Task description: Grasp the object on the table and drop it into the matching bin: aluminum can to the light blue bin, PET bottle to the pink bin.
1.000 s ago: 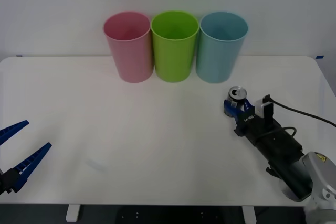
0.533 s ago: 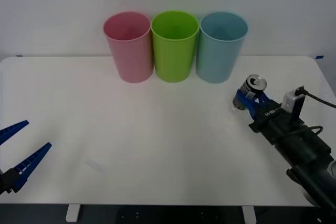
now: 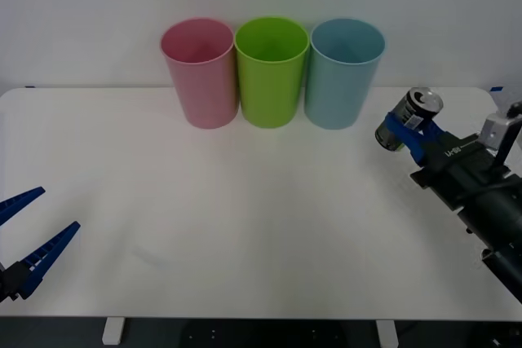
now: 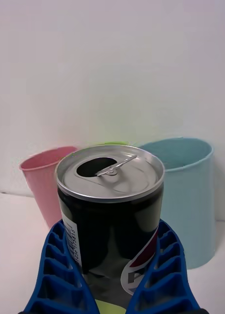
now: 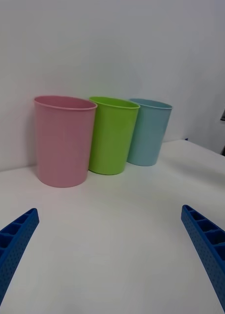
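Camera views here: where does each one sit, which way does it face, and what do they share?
Front view: above the arms, looking down at the table; left gripper open, right gripper holding the aluminum can.
Right wrist view: behind the can, facing the light blue bin.
Left wrist view: low over the table, facing the bins.
Shared: the pink bin, in all three.

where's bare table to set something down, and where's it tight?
Free: the table between the bin row and the near edge, from the open left gripper to the right gripper holding the can. Tight: pink bin, green bin and light blue bin stand packed together.
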`<action>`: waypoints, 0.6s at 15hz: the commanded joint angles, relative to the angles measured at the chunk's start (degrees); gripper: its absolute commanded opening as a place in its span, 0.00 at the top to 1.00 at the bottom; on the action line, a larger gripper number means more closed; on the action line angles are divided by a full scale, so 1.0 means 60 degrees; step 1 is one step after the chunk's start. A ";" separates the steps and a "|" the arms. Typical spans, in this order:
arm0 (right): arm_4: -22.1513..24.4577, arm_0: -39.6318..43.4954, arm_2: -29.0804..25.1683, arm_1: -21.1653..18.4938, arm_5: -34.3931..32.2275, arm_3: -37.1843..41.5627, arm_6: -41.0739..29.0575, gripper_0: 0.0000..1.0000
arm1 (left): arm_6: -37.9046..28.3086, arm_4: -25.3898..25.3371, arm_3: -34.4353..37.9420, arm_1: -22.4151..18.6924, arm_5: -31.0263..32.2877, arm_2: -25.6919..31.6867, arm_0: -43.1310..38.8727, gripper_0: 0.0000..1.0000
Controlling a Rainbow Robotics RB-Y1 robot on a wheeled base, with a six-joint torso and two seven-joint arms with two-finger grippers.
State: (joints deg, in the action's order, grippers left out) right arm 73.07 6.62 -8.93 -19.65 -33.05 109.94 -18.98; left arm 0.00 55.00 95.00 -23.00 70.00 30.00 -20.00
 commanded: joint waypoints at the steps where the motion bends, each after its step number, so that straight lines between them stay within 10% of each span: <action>1: 0.0565 -0.0385 -0.0196 -0.0476 0.0074 0.0177 -0.0587 1.00 | 0.0000 0.0000 0.0000 0.0000 0.0000 0.0000 -0.0001 0.00; 9: 0.0609 -0.2216 -0.0738 -0.1984 -0.0087 -0.1141 -0.1671 1.00 | 0.0000 0.0000 0.0000 0.0000 0.0000 0.0000 -0.0001 0.00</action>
State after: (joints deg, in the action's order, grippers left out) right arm 76.73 -4.74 -13.33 -31.13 -32.98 105.29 -28.92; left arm 0.00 55.01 94.99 -23.00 70.00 30.00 -20.00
